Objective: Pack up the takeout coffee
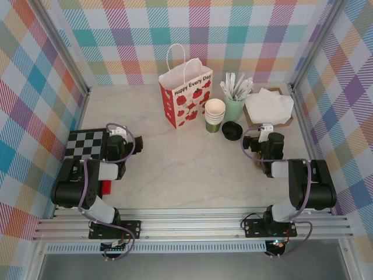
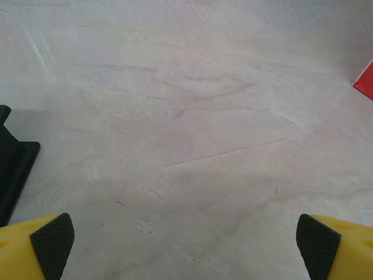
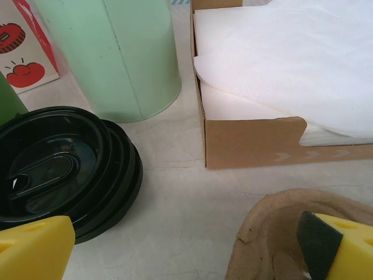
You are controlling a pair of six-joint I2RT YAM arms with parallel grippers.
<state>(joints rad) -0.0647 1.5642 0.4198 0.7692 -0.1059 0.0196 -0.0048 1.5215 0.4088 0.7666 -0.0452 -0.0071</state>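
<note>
A short stack of dark-green paper cups [image 1: 214,115], cream inside and with no lid on, stands right of the white paper bag [image 1: 183,92] printed with red apples. Several black plastic lids [image 1: 232,130] lie stacked just right of the cups; in the right wrist view the lids [image 3: 58,169] sit by my left finger and a sliver of green cup [image 3: 8,102] shows at the left edge. My right gripper [image 1: 260,139] [image 3: 186,252] is open, low over the table between the lids and a pulp cup carrier [image 3: 291,239]. My left gripper [image 1: 136,146] [image 2: 186,248] is open over bare marble.
A pale mint-green cup [image 1: 235,106] [image 3: 116,58] of white wrapped sticks stands behind the lids. A brown cardboard box [image 3: 256,140] of white napkins [image 1: 269,104] sits at the back right. A checkered mat [image 1: 84,144] lies at the left. The bag's red corner [image 2: 366,79] shows far right.
</note>
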